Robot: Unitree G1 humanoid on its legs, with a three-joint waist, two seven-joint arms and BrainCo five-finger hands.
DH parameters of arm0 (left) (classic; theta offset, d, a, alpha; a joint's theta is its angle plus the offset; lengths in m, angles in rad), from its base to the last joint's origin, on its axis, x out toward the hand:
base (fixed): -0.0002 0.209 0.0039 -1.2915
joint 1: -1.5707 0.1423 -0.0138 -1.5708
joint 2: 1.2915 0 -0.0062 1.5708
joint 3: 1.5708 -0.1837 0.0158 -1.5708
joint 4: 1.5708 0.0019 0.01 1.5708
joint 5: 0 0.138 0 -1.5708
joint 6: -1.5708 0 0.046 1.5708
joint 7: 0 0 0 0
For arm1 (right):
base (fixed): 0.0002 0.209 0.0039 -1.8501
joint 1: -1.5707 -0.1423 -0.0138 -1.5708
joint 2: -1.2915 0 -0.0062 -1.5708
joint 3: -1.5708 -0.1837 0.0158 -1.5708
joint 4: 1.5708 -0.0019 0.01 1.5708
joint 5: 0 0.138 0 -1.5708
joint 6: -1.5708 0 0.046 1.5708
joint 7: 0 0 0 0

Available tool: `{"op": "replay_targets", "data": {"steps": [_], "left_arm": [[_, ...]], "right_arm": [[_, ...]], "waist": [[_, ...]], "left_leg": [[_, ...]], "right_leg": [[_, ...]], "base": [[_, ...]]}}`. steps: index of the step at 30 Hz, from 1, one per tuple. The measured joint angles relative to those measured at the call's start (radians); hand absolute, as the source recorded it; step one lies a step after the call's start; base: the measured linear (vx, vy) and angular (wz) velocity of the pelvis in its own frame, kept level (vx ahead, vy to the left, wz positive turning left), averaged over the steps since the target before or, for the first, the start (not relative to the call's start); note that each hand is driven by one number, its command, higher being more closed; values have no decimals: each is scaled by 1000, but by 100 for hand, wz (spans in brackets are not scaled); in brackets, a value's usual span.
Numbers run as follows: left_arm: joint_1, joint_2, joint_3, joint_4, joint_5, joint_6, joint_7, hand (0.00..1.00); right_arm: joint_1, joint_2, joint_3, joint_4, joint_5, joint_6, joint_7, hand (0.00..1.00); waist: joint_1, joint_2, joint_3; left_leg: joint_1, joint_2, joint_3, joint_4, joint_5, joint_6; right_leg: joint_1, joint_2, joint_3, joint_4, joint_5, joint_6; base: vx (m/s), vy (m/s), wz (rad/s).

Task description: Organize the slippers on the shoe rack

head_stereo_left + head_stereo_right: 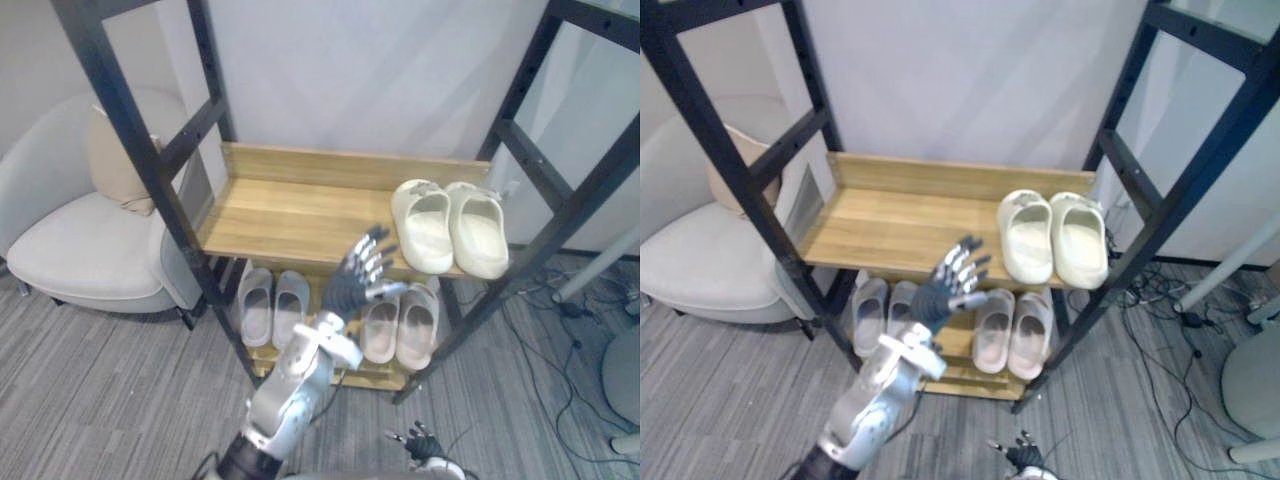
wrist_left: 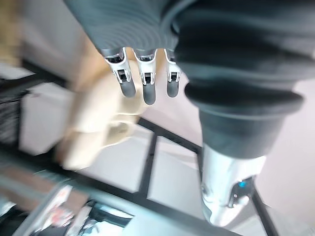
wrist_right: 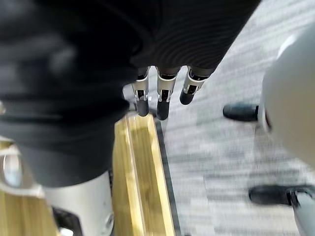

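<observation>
Holding the left hand [image 1: 362, 272] up in front of the shoe rack [image 1: 150, 160], fingers spread and straight, grasping nothing. Probably moving it between steps or sizing up a reach. Showing the same in the left wrist view: fingers [image 2: 148, 88] extended, with a blurred cream shape beyond them, probably one of the slippers.

Sitting beyond the left hand and off to its right, on the upper wooden shelf [image 1: 280, 215]: the cream slippers [image 1: 450, 228], close side by side. Looking already tidied, tucked against the shelf's right end and leaving the boards beyond and to the left of the hand bare, presumably making room for another pair.

Lying below the left hand, on the lower shelf [image 1: 372, 378]: the grey slippers [image 1: 272, 306] down to its left, and the beige slippers [image 1: 400, 324] just under and to the right of its fingertips, partly hidden behind the thumb. Resting paired and parallel too, so judging the tidying as nearly or fully done.

Hanging the right hand [image 1: 420, 441] low, well beneath the left hand and near the floor, fingers [image 3: 160, 101] straight and loose, carrying nothing. Seemingly idling out of the way.

Standing well off to the left of the left hand: a pale armchair [image 1: 80, 240] with a cushion [image 1: 115, 160], playing no part in the job.
</observation>
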Motion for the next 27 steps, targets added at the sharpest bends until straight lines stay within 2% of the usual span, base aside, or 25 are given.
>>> {"op": "replay_targets", "data": {"steps": [3,5,7,8,13,17,20,27], "left_arm": [[81,24,43,136,6,-1,-32,0],[106,29,98,264,80,-2,-36,0],[104,27,190,466,161,-2,-29,0],[104,27,211,505,168,-2,-28,0],[92,18,444,846,384,-7,51,0],[67,7,569,951,454,-12,131,0],[64,8,605,972,480,-13,173,0],[63,-1,683,998,518,-15,193,0]], "right_arm": [[-6,6,13,7,-1,-4,6,0],[-12,3,22,7,-2,-12,6,0],[-6,-3,43,7,-3,-13,7,0],[-3,-3,44,7,-3,-14,8,0],[-7,-4,41,16,-5,-33,4,0],[-30,-5,35,52,-5,-45,-8,0],[-40,-4,26,55,-5,-47,-9,0],[-63,-3,6,94,-14,-50,-9,0]], "waist": [[2,6,3],[3,6,4],[3,-2,14],[3,-3,14],[2,-18,36],[3,-18,51],[4,-16,67],[6,-18,76]], "left_leg": [[24,2,-6,-7,0,-2],[30,4,-6,-25,1,-11],[31,9,-15,-38,7,-18],[31,10,-17,-39,8,-19],[50,22,-20,-42,16,-22],[62,22,-23,-43,16,-22],[82,22,-21,-65,16,-22],[90,21,-13,-71,16,-21]], "right_leg": [[31,3,-4,-4,-7,-5],[28,6,-4,-7,-13,-9],[27,13,-7,-7,-16,-14],[27,14,-7,-7,-18,-16],[37,29,-8,-7,-19,-17],[51,27,-15,-7,-21,-15],[57,27,-10,-7,-23,-12],[55,27,6,-7,-28,-6]], "base": [[-49,-6,4],[-58,-5,-1],[-53,-19,5],[-33,-24,3],[25,-6,0],[29,0,4],[-1,12,-4],[19,5,-6]]}}
